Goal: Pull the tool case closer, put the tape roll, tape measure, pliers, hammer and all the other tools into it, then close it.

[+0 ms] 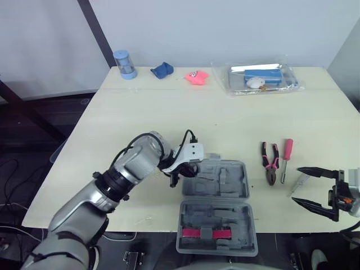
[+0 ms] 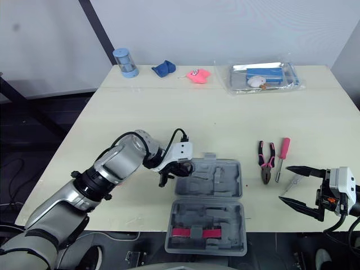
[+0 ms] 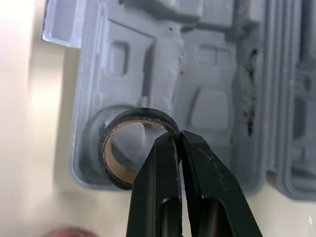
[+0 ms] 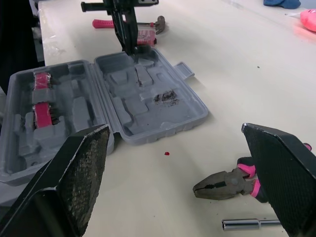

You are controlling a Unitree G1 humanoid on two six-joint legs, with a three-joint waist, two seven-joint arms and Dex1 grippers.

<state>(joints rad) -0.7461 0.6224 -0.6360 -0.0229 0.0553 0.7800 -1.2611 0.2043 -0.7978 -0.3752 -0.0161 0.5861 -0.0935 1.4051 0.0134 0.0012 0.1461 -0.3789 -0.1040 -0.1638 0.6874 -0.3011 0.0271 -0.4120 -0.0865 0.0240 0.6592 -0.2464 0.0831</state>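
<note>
The left gripper (image 3: 178, 137) pinches the black tape roll's (image 3: 114, 168) wall between nearly closed fingers, over the round recess at the open tool case's (image 1: 222, 185) ten-o'clock corner. The right gripper (image 1: 296, 185) gapes wide, empty, with the pliers (image 1: 270, 160) at its ten o'clock.

One tool case (image 1: 225, 180). One tape roll (image 3: 105, 148). One pliers (image 1: 270, 162). Two screwdrivers (image 1: 287, 154). One hammer (image 4: 103, 23). One blue jar (image 1: 125, 64). One blue cloth (image 1: 162, 70). One pink toy (image 1: 197, 77). One plastic bag (image 1: 261, 79).
</note>
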